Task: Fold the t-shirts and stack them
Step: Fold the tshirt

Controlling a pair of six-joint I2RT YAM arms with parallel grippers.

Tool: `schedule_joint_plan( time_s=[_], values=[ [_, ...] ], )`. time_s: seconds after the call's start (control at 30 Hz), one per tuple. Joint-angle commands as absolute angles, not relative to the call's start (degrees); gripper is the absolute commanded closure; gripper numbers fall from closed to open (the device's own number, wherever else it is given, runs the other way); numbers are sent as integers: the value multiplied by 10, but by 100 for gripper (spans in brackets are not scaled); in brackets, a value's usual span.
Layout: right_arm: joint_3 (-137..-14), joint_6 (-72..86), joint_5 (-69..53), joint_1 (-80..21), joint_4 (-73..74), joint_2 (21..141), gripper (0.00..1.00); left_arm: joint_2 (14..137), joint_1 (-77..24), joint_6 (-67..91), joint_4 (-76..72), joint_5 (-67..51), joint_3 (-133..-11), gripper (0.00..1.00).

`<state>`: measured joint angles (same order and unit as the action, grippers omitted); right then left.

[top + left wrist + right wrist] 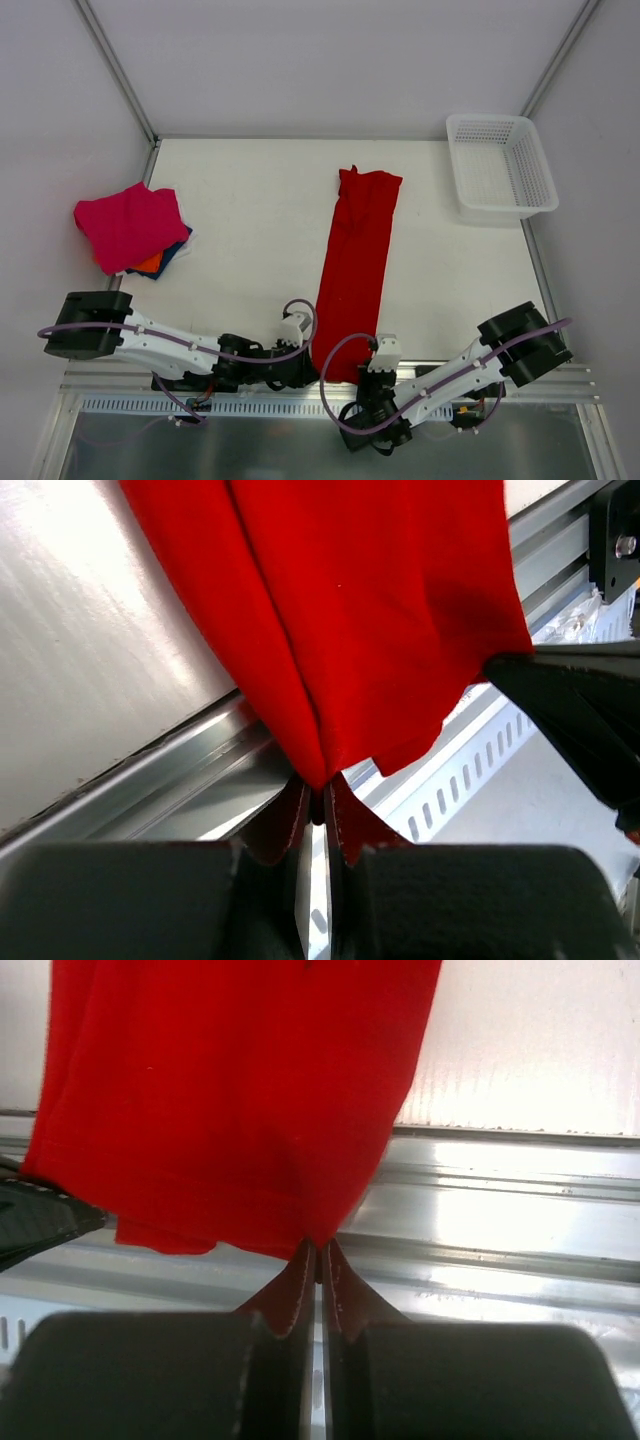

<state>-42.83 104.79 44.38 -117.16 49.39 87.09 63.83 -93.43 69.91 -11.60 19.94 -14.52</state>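
A bright red t-shirt [356, 262], folded into a long narrow strip, lies down the middle of the table, its near end over the front edge. My left gripper [310, 368] is shut on the near left corner of the red cloth [330, 640]. My right gripper [372, 372] is shut on the near right corner of the same cloth [230, 1100]. A pile of folded shirts lies at the far left: a magenta-pink one [128, 224] on top, with orange [150, 264] and dark blue [172, 255] edges showing beneath.
A white plastic mesh basket [499, 166] stands at the back right corner. The metal rail [250, 385] runs along the table's front edge under both grippers. Grey walls close in the table on three sides.
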Motion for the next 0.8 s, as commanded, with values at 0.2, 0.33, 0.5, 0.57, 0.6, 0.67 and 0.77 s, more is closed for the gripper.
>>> schedule_joint_plan(
  time_s=[0.2,0.33,0.5,0.57,0.6,0.67,0.77],
  values=[
    [-487,1078,442,-1180,568,896,99,684,-969,699,-87,191,-204,100],
    [-490,1080,439,-1185,573,898,99,705,-989,703,-85,193,-227,100],
    [-495,1090,437,-1192,585,900,100,723,-1009,714,-68,204,-247,100],
    [-504,1096,438,-1195,604,902,99,722,-1018,722,-54,209,-257,100],
    [-510,1099,438,-1200,614,903,99,718,-1021,727,-33,218,-261,100],
    [-534,1114,437,-1205,657,908,99,701,-1033,734,-10,231,-272,100],
    [-571,1137,441,-1213,730,921,100,675,-1038,739,39,257,-286,100]
  ],
)
